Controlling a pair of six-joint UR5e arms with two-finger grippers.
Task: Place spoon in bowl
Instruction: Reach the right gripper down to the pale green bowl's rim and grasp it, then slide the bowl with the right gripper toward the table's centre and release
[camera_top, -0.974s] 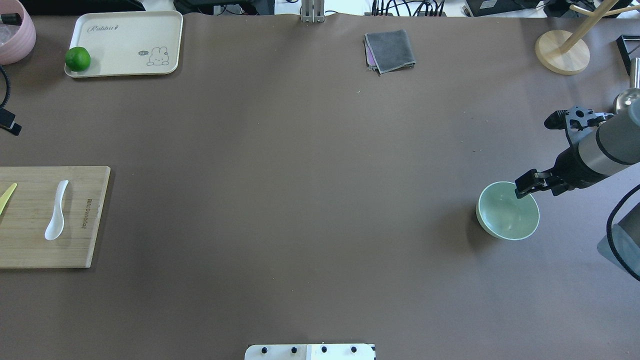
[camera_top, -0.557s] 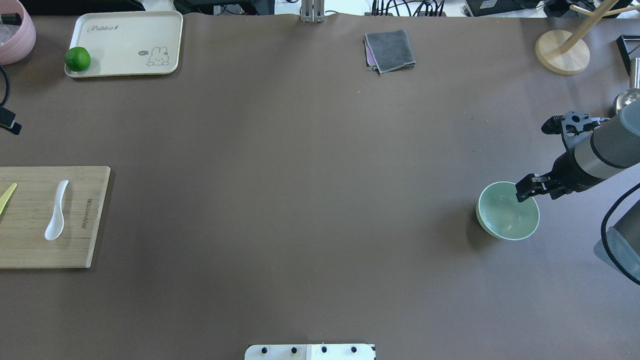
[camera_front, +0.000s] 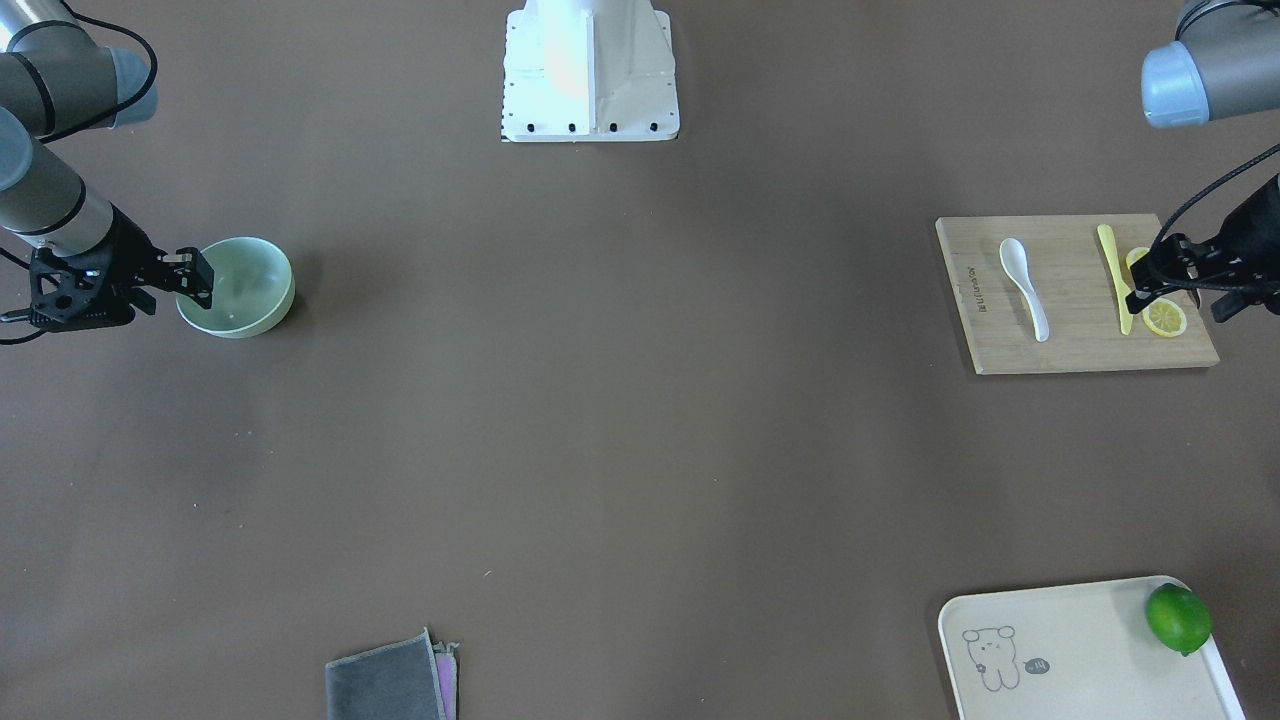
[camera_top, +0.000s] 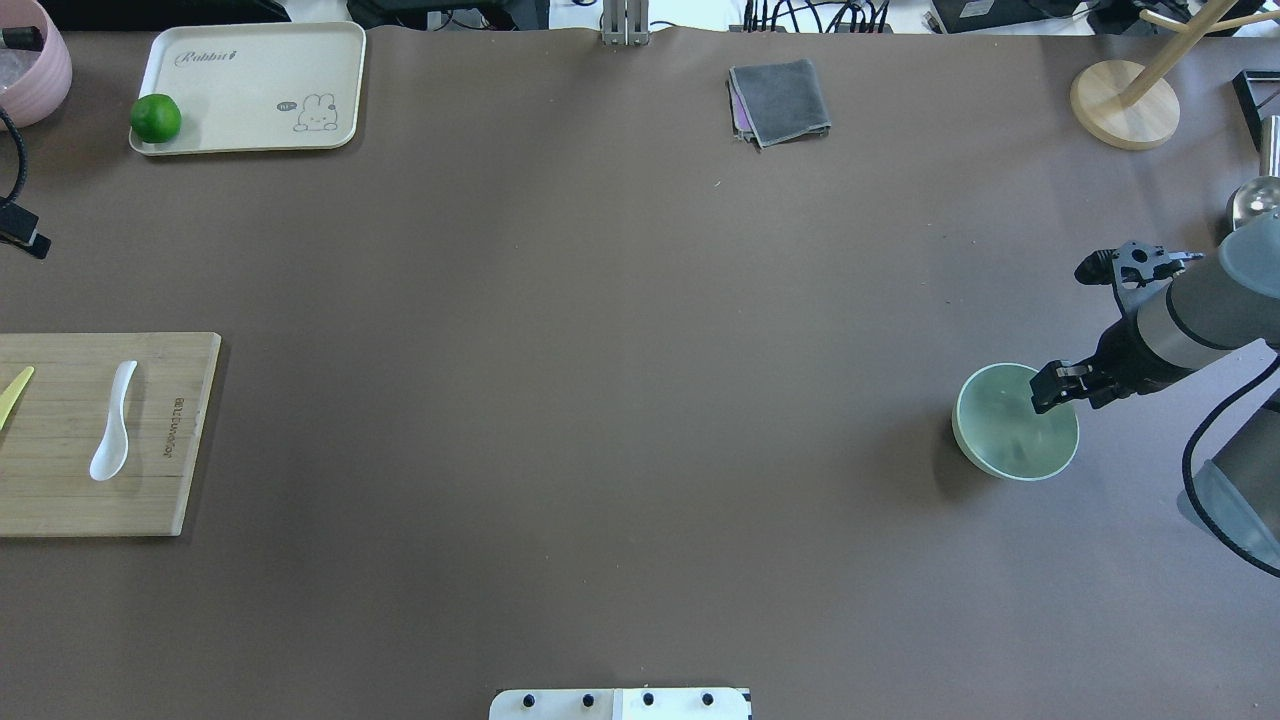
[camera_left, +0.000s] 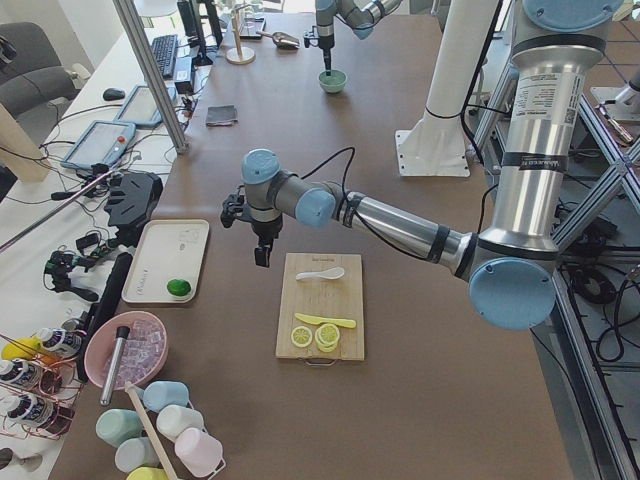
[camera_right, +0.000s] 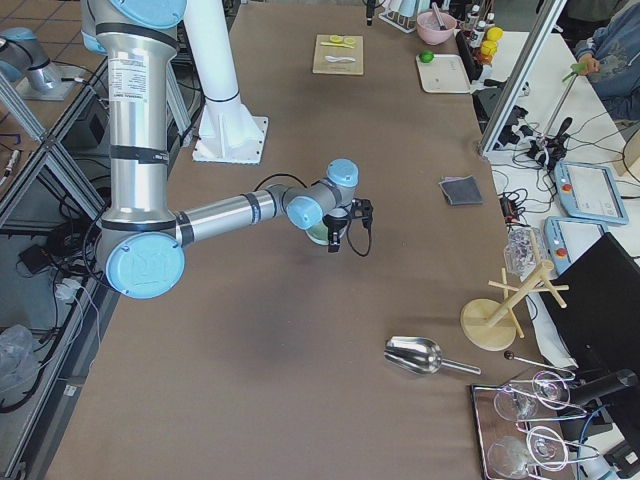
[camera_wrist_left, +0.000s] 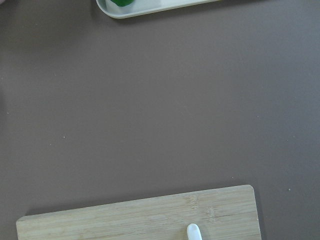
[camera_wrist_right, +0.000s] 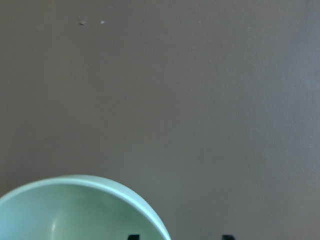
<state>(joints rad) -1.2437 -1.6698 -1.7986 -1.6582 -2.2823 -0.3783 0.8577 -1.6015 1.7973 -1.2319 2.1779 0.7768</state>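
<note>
The white spoon (camera_front: 1023, 284) lies on the wooden cutting board (camera_front: 1070, 345) on my left side; it also shows in the overhead view (camera_top: 113, 424). The mint-green bowl (camera_top: 1010, 440) stands far off on my right side. My right gripper (camera_top: 1052, 388) is open at the bowl's right rim, one finger over the inside; in the right wrist view both fingertips (camera_wrist_right: 228, 236) peek in at the bottom edge, with the bowl rim (camera_wrist_right: 150, 210) between them. My left gripper (camera_front: 1175, 285) hovers above the table between the board and the tray; its fingers look spread and empty.
A pale yellow knife (camera_front: 1112, 275) and lemon slices (camera_front: 1166, 319) lie on the board. A cream tray (camera_top: 250, 90) holds a lime (camera_top: 155, 118). A grey cloth (camera_top: 780, 100), a wooden stand (camera_top: 1124, 104) and a metal scoop (camera_right: 420, 355) lie at the far side.
My right gripper has shifted a little nearer and lower over the bowl's rim. The bowl and the spoon have not moved. The left arm has edged slightly away.
</note>
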